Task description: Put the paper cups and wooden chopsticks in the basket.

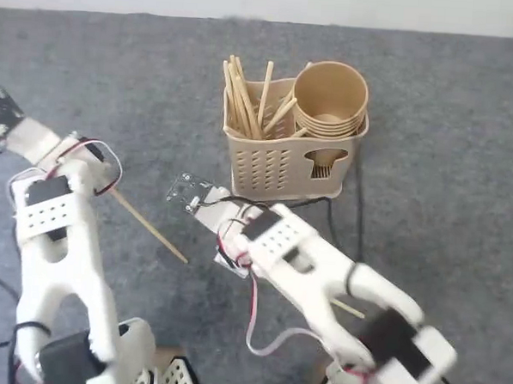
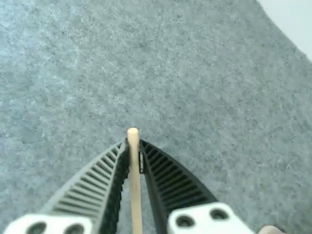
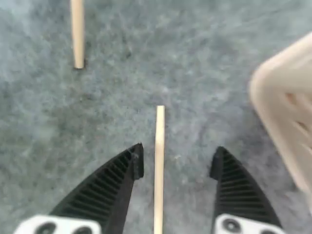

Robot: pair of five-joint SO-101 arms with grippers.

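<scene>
My left gripper is shut on a wooden chopstick whose blunt end pokes just past the fingertips, over grey carpet. In the high view that chopstick slants from the left arm toward the table's middle. My right gripper is open low over the carpet, its jaws on either side of another chopstick lying flat. The beige slotted basket stands behind the right arm. It holds a stack of paper cups and several chopsticks standing upright.
The basket's wall is close beside my right gripper. The far tip of the left arm's chopstick lies ahead of the right gripper. A chopstick end pokes out from under the right arm. Grey carpet covers the table.
</scene>
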